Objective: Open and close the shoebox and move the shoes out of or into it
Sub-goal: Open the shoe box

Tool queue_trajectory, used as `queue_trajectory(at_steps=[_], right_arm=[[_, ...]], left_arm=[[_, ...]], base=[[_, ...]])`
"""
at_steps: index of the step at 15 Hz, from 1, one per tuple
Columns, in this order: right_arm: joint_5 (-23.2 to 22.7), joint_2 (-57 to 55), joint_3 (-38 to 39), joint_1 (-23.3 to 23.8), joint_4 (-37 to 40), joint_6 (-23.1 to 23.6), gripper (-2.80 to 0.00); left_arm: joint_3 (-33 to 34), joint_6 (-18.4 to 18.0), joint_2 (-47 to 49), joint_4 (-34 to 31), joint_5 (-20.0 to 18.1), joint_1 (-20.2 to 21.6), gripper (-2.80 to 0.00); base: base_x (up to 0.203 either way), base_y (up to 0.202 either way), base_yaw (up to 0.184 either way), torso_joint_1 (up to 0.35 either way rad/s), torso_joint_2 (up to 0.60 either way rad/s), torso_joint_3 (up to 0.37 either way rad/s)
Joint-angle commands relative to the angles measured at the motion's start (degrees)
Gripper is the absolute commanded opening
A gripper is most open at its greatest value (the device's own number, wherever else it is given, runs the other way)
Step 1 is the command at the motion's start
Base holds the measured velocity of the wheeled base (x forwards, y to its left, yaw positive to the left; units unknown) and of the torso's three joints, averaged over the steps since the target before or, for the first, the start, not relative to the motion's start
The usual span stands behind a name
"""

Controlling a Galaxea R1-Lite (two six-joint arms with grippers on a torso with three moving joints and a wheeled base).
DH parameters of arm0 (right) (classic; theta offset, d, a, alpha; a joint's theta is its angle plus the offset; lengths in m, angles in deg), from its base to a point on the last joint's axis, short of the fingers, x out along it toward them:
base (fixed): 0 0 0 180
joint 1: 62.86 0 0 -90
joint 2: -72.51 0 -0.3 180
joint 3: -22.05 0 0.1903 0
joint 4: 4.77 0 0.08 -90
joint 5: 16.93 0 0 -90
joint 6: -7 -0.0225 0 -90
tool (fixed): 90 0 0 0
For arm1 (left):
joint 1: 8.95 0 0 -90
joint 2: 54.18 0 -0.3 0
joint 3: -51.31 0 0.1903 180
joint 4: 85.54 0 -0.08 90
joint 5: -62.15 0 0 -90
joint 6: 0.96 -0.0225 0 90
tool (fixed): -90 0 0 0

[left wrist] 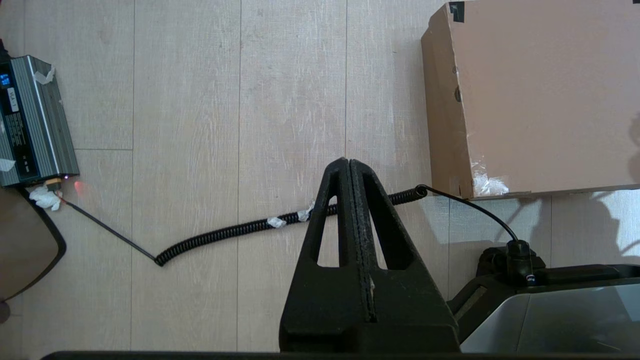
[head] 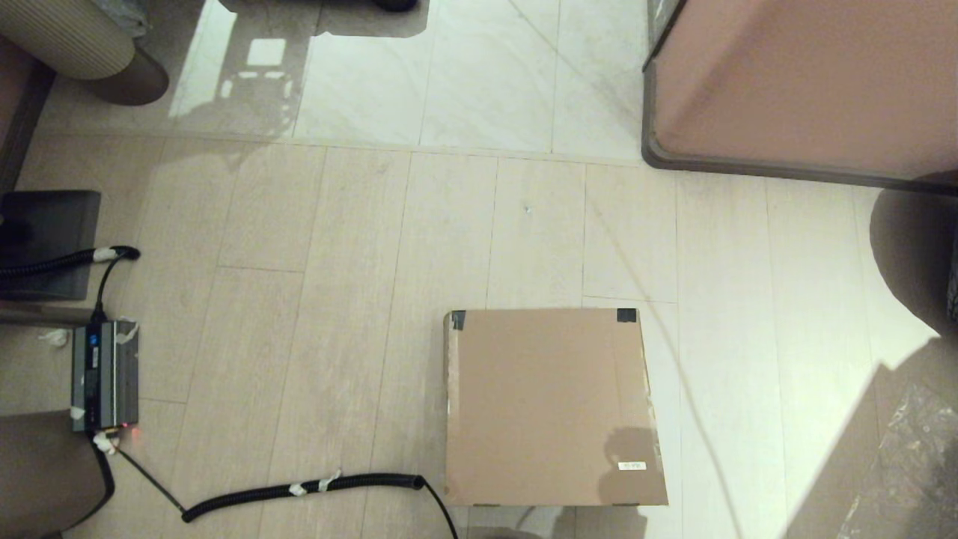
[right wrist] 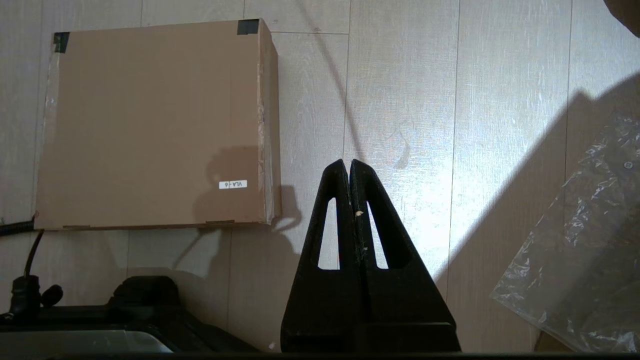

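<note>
On the wooden floor [head: 337, 299], just ahead of the robot, the shoebox [head: 550, 408] is lying with its flap lid down flat and no shoes showing. Both tools are hovering high with fingers pressed together and gripping nothing: the left tool [left wrist: 348, 167] is sitting off the box's left side near the coiled cable [left wrist: 235, 232], the right tool [right wrist: 348, 169] off its right side. Judging by the white label [right wrist: 233, 184], the near edge is facing the robot, roughly equally close to either arm.

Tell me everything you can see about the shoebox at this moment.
The shoebox is plain brown cardboard, almost square from above. Its lid is shut and lies flat. Dark tape marks the two far lid corners, and a small white label sits near the near right corner. Clear tape shows along its side edges. It stands on the pale wood floor. A black coiled cable ends beside its near left corner. Neither gripper touches it.
</note>
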Motion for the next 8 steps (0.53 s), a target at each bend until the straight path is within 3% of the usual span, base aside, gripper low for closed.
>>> queue_trajectory(at_steps=[1, 3, 6, 8], right_arm=[[-0.1, -0.1, 0.0, 0.0, 0.0, 0.1, -2.80], [0.0, -0.1, 0.1, 0.0, 0.0, -0.2, -2.80], [-1.8, -0.1, -0.1, 0.0, 0.4, 6.0, -2.80], [-1.4, -0.4, -0.6, 0.1, 1.8, 5.9, -2.80]], left_arm=[[0.0, 0.0, 0.1, 0.0, 0.0, 0.0, -2.80], [0.0, 0.0, 0.1, 0.0, 0.0, 0.0, -2.80], [-0.1, -0.2, 0.1, -0.1, 0.0, 0.0, -2.80], [-0.3, -0.2, 0.0, -0.6, 0.0, 0.0, -2.80]], base=[[0.000, 0.000, 0.000, 0.000, 0.00, 0.000], [0.000, 0.000, 0.000, 0.000, 0.00, 0.000], [0.000, 0.000, 0.000, 0.000, 0.00, 0.000], [0.000, 0.000, 0.000, 0.000, 0.00, 0.000]])
